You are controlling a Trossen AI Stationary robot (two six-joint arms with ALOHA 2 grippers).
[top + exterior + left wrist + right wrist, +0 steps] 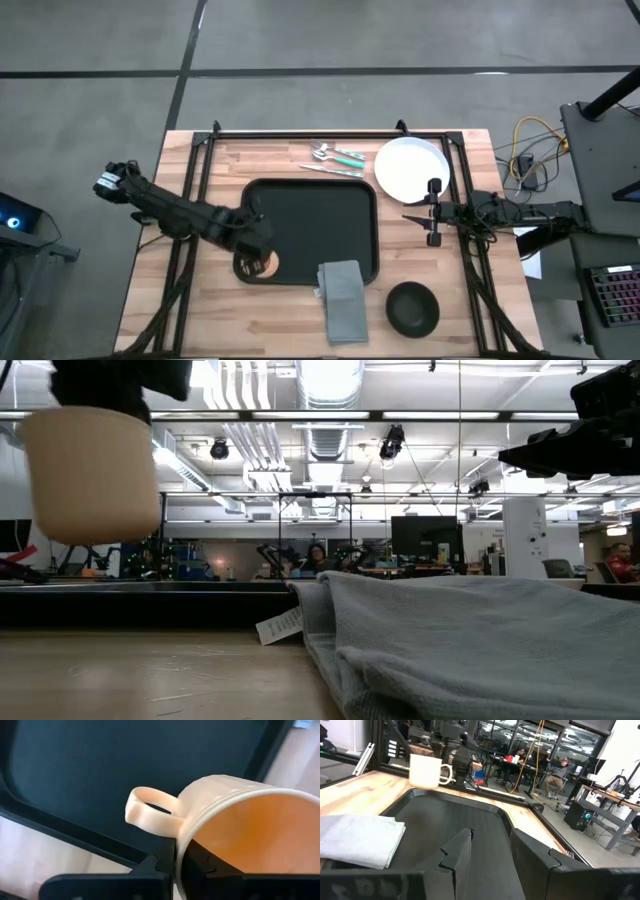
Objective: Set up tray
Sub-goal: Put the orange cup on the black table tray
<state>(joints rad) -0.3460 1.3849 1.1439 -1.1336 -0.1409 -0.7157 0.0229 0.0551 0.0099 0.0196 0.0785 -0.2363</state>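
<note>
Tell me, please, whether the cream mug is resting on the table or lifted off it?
Lifted. The mug hangs well above the tabletop in the low view, and the left gripper is shut on its rim beside the handle, at the black tray's near-left corner.

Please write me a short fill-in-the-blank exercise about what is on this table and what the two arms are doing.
1. The left gripper holds a ____ by its rim, above the tray.
2. The grey napkin overlaps the tray's ____ edge.
3. Beside the white plate lie three pieces of ____.
4. The right gripper holds nothing; its fingers are ____.

Missing words: mug; near; cutlery; open
</note>
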